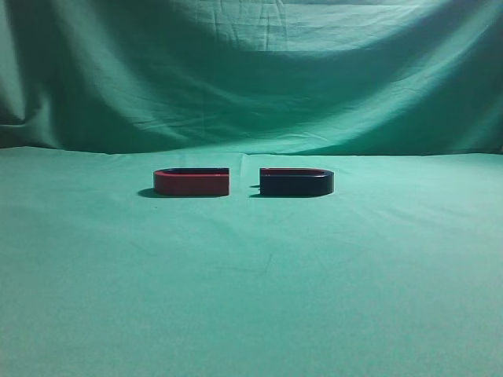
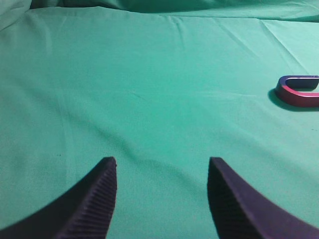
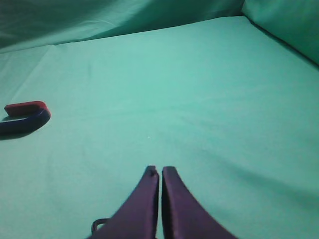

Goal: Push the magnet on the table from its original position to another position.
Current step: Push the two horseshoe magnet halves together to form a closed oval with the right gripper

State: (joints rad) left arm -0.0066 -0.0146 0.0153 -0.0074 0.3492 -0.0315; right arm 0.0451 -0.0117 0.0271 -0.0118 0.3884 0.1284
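Note:
The magnet [image 1: 296, 182], dark navy-black with a thin red top edge, lies on the green table [image 1: 251, 298] right of centre. It also shows at the left edge of the right wrist view [image 3: 22, 118]. My right gripper [image 3: 160, 169] is shut and empty above bare cloth, well to the right of the magnet and apart from it. My left gripper [image 2: 162, 162] is open and empty over bare cloth. Neither gripper shows in the exterior view.
A same-sized red U-shaped magnet [image 1: 191, 182] lies just left of the dark one with a small gap between them; it also shows at the right edge of the left wrist view [image 2: 299, 92]. A green cloth backdrop [image 1: 251, 71] rises behind the table.

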